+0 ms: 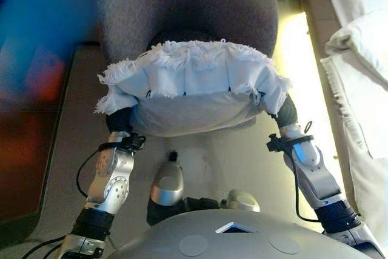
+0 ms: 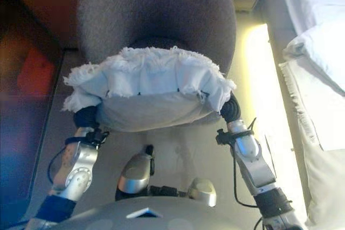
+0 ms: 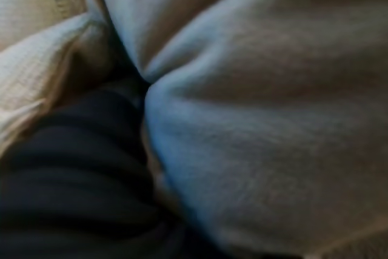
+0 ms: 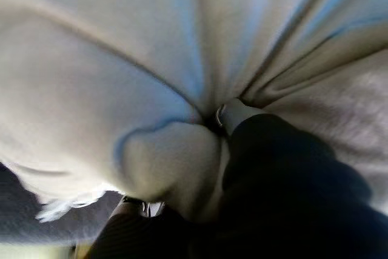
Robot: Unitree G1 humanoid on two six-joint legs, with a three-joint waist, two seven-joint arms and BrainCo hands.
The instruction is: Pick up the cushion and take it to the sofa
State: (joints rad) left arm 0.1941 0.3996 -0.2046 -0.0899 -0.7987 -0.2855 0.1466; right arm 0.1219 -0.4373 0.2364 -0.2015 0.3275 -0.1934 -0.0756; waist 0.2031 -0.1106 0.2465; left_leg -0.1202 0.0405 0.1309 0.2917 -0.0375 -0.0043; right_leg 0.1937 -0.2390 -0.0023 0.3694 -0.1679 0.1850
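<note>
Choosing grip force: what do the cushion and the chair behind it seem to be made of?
Cushion: soft white woven fabric, matte, with frayed fringe along its edge, denting where the hands press in. Chair: grey nubbly upholstery, likely a woolly textile, matte.

Grey chair (image 1: pixel 188 10) blocks ahead; bed (image 1: pixel 357 89) crowds right; dark panel (image 1: pixel 79 119) left.

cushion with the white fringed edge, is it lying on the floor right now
No, the white fringed fabric cushion is held up between the left hand and right hand, in front of the grey upholstered chair.
</note>
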